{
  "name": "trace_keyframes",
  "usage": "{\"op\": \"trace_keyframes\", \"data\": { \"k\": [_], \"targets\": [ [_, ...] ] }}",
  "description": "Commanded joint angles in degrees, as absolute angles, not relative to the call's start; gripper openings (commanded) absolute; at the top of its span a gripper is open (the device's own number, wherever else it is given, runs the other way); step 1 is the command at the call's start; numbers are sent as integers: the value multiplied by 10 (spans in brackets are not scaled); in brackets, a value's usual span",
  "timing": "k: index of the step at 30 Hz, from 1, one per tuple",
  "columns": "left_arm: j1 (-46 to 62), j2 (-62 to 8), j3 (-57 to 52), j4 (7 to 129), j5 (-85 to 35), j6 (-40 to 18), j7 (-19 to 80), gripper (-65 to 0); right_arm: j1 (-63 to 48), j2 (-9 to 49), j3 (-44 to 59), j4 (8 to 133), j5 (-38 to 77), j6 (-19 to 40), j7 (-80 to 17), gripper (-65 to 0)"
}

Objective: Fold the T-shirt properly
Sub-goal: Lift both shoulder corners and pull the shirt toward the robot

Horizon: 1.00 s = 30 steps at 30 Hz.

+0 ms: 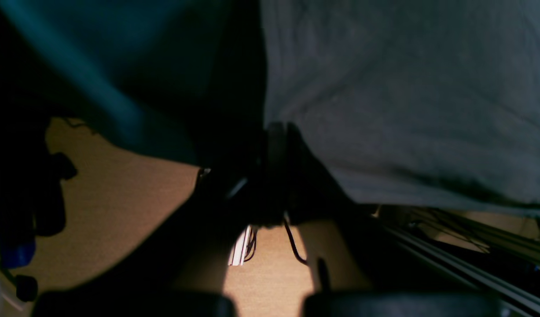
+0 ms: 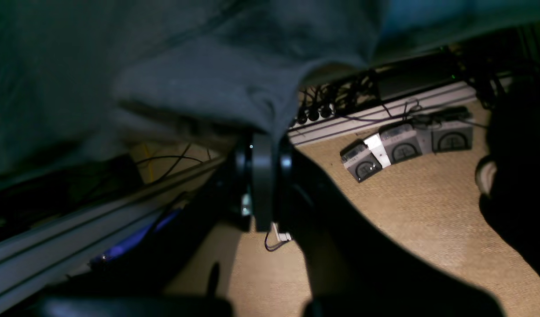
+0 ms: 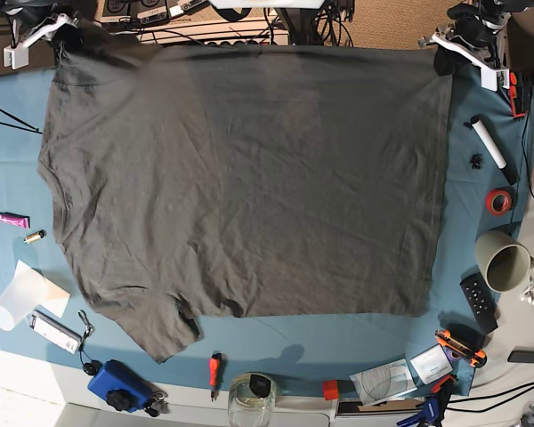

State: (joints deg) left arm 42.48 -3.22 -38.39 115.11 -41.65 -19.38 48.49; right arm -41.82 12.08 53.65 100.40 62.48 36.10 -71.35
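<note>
The dark olive-grey T-shirt (image 3: pixel 249 178) lies spread flat over most of the blue-teal table cloth (image 3: pixel 18 178), with one sleeve at the near left. My right gripper (image 3: pixel 60 31) is at the shirt's far left corner. In the right wrist view it (image 2: pixel 263 141) is shut on the shirt's edge (image 2: pixel 186 66), which hangs over the table's far side. My left gripper (image 3: pixel 445 52) is at the far right corner. In the left wrist view it (image 1: pixel 276 132) is shut on the shirt fabric (image 1: pixel 406 88), next to the teal cloth (image 1: pixel 98 66).
Along the right edge are a white marker (image 3: pixel 491 142), a red tape roll (image 3: pixel 497 201), a cup (image 3: pixel 504 262) and a remote (image 3: pixel 478 302). At the near edge stand a glass jar (image 3: pixel 251 398), a red screwdriver (image 3: pixel 214 366) and a blue device (image 3: pixel 116 387). A pink tube (image 3: pixel 12 220) lies at the left.
</note>
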Motion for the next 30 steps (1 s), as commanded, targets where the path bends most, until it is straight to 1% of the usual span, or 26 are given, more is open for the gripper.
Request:
{"op": "trace_keyframes", "data": {
  "k": [1,15,20,23,30],
  "targets": [
    [430,-37,-388,1160,-422,-196,478,-650,-421,130,545,1012,635,365,-705,-650],
    [406,-37,-388,1163,-416,-174,481,-650,-350,132,545,1012,636,364,-701,-650],
    [394,-37,-388,1194,-394,-174,478,-650,-321,132,545,1012,636,364,-698,-650],
    [388,-37,-388,1217,-381,-152,459,-650,-302,134,545,1012,635,364,-696,-650],
    [371,-39,-388,1221,-372,-150,454,-650,-252,157,545,1012,618,364,-694,-650]
  ]
}}
